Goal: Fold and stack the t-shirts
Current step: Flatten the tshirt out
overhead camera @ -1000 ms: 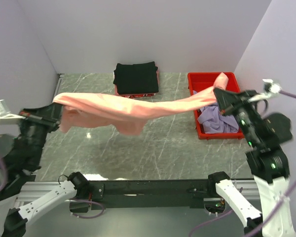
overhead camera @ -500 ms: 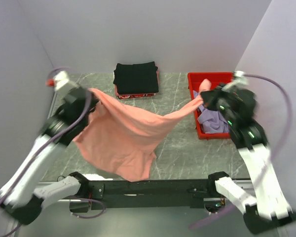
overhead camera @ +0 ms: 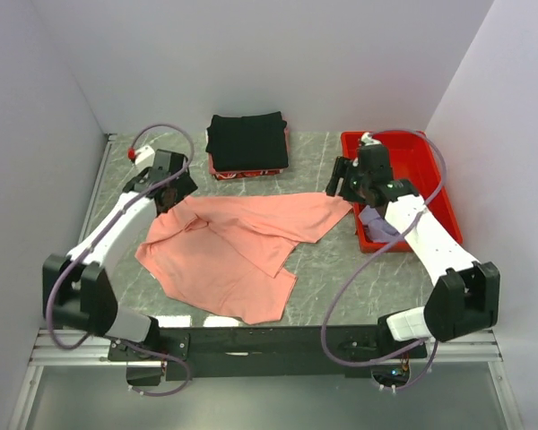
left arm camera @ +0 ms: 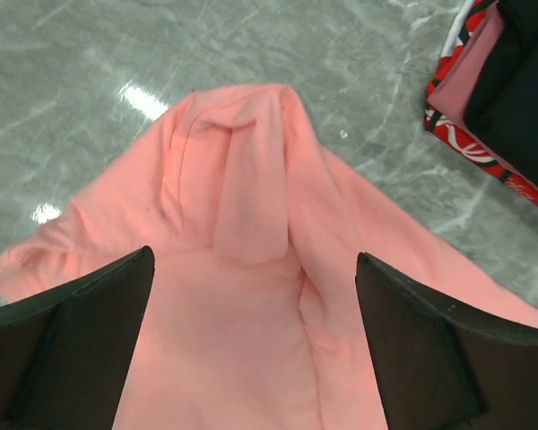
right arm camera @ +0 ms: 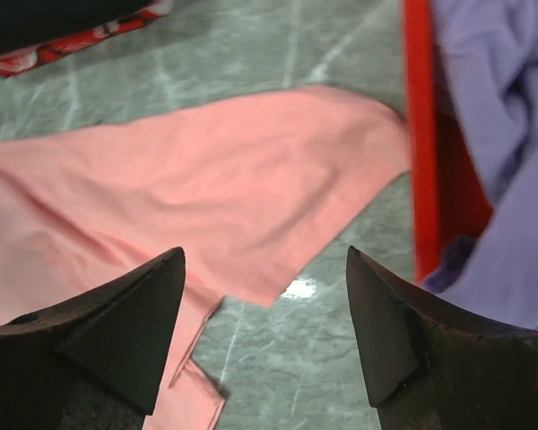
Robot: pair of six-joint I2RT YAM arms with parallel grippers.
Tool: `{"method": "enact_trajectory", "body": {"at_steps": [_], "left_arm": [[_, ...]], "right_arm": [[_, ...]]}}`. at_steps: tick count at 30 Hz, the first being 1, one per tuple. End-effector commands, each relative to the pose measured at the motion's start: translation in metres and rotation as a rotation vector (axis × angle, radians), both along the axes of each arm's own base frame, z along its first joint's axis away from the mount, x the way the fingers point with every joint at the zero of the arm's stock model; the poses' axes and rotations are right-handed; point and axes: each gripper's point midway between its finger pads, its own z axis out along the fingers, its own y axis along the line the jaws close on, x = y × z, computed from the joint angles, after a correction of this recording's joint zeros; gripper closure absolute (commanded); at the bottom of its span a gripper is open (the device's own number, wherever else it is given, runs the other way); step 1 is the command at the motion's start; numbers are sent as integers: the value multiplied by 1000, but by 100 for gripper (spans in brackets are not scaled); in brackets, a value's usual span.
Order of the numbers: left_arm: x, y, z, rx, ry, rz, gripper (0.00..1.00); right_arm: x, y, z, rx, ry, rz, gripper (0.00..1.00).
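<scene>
The salmon-pink t-shirt (overhead camera: 238, 242) lies crumpled and spread on the marble table, no gripper holding it. My left gripper (overhead camera: 169, 184) hovers open over its far left corner (left arm camera: 242, 206), with pink cloth showing between the wide black fingers (left arm camera: 72, 331). My right gripper (overhead camera: 343, 182) is open above the shirt's far right corner (right arm camera: 251, 188), next to the red tray. The lavender t-shirt (overhead camera: 390, 222) lies bunched in that tray (right arm camera: 502, 107). A black t-shirt (overhead camera: 247, 141) sits folded at the back on a pink folded one.
The red plastic tray (overhead camera: 426, 148) stands at the back right against the wall. A red-patterned item (left arm camera: 471, 148) sticks out under the black stack. Walls close in the table on the left, back and right. The arm bases sit on a black rail (overhead camera: 269, 340) at the near edge.
Both grippers swung the stretched pink shirt forward and down, then opened and let go. The shirt now lies on the table instead of hanging between them.
</scene>
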Motion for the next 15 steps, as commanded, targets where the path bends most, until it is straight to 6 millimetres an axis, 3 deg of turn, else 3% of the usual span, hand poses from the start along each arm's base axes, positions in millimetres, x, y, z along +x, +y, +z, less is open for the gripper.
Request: {"method": "enact_trajectory", "body": {"at_steps": [1, 2, 3, 4, 5, 7, 8, 9, 11, 12, 15], "left_arm": [[-24, -5, 1, -100, -25, 31, 1], [-30, -9, 0, -143, -36, 29, 1], [-44, -12, -22, -165, 10, 18, 0], [-46, -18, -25, -198, -2, -2, 1], [-64, -26, -43, -257, 34, -24, 1], [-78, -35, -55, -319, 38, -57, 1], [-80, -41, -49, -364, -6, -77, 1], [-94, -39, -66, -368, 26, -67, 0], [-103, -35, -65, -375, -6, -51, 1], [-111, -33, -75, -373, 8, -47, 1], [-120, -31, -81, -382, 1, -43, 1]], "right_arm": [[-14, 44, 28, -49, -117, 150, 21], [-21, 54, 22, -79, -110, 196, 21], [-31, 69, 15, -88, -92, 248, 21], [-44, 80, 2, -102, -59, 304, 21], [-66, 109, -7, -109, -39, 423, 22], [-91, 130, -31, -125, 19, 524, 23], [-115, 154, -39, -120, 35, 640, 23], [-124, 161, -51, -136, 64, 677, 24], [-141, 176, -64, -161, 85, 762, 26], [-151, 182, -78, -207, 117, 798, 29], [-156, 189, -101, -298, 160, 821, 34]]}}
